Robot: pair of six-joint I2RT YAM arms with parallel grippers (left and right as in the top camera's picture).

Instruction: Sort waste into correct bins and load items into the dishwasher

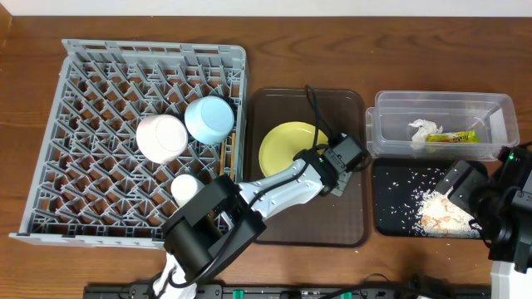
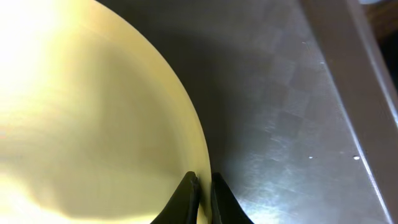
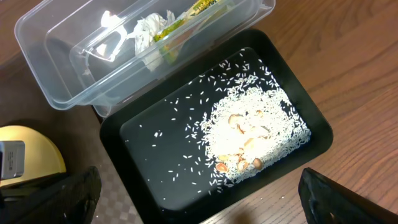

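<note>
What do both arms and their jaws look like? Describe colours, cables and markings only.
The left arm has a white forearm link between boxy black joint housings, with a thin black cable looping off its wrist. Its jaws are black, tapering to narrow tips. The right arm looks black, with a small green light on top and broad black jaws. No lettering is legible.

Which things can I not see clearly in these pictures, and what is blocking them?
Overhead: the left arm hides the lower right corner of the grey plastic dish rack.
Left wrist: frame edges cut off most of the round yellow plate.
Right wrist: the bottom edge cuts off most of the right gripper.
</note>
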